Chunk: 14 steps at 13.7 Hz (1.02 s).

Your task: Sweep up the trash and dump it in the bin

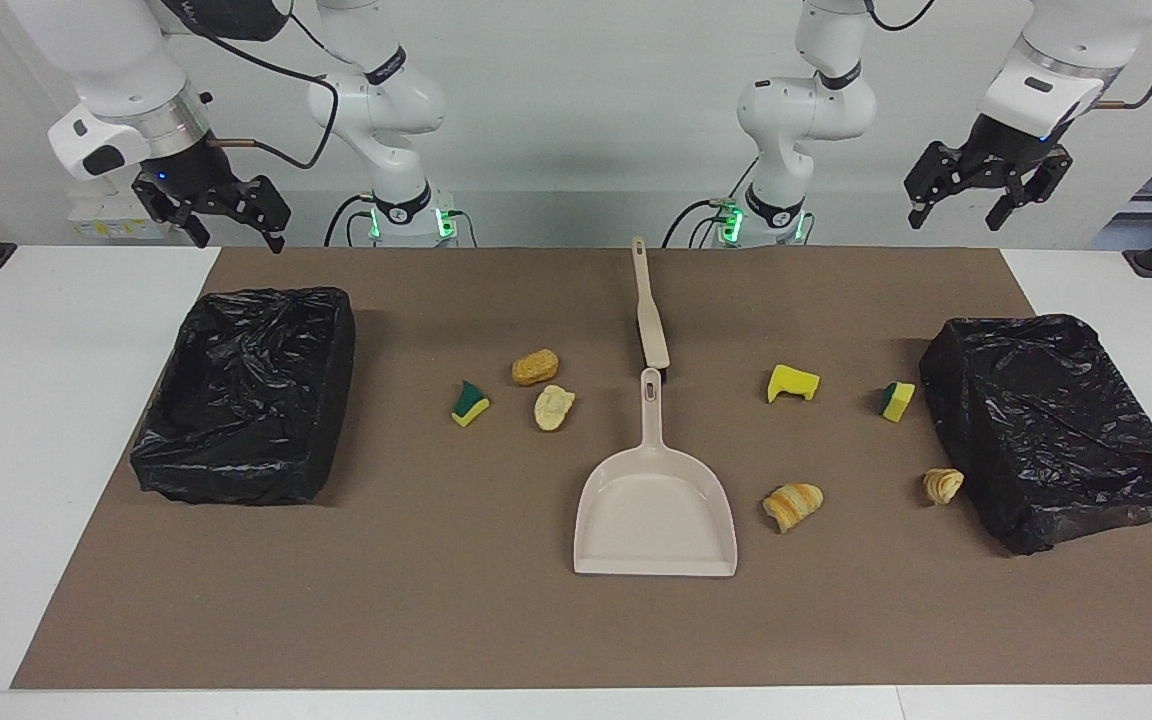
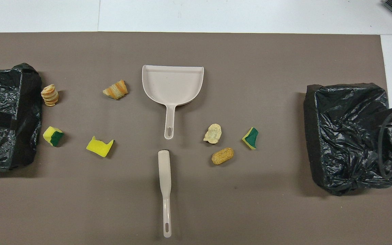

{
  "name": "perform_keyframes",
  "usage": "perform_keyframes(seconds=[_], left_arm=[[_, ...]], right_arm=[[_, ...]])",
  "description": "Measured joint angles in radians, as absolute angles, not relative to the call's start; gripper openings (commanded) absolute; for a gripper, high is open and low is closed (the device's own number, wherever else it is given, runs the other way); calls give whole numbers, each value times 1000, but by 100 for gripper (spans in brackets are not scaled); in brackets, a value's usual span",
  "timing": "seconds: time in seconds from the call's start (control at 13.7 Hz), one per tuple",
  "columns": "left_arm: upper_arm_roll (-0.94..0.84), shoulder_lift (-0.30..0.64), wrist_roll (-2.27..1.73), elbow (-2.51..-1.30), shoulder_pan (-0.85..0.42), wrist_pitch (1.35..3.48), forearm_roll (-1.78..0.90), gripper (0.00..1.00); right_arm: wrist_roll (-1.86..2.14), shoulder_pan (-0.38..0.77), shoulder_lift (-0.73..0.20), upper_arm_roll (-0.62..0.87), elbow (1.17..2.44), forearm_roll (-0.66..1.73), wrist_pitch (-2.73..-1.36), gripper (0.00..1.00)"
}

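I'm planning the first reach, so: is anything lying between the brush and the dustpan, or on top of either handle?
Nothing visible does. The brush and dustpan lie end to end on the mat, bare, trash pieces off to both sides. The left gripper and right gripper hang open above the table's ends.

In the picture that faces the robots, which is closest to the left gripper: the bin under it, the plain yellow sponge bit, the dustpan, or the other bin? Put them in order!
From the left gripper, open and raised above the table's left-arm end:
1. Bin at the left arm's end, just below it.
2. Plain yellow sponge bit, between that bin and the dustpan's handle.
3. Dustpan, mid-table.
4. Other bin, at the right arm's end.
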State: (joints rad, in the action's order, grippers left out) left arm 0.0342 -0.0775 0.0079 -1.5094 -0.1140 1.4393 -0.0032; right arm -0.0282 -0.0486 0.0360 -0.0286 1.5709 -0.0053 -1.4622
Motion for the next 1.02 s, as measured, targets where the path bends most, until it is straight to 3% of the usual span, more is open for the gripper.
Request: perform_keyframes(seconds=[0.29,0.66,1.02], left_arm=[[1,-105,2,-1568,-139,1435,-5,100],[-35,-215,-237,-1865,-341,1578,-16,100],[-38,-236,-448,-2058,-520,1744,-47,100]], right_arm=[[-28,-43,33,-23,1573,-5,-1462,100],[-28,-28,32,-18,1582,-4,-1461,100],[-28,32,-38,5,1600,23,-1473,100]])
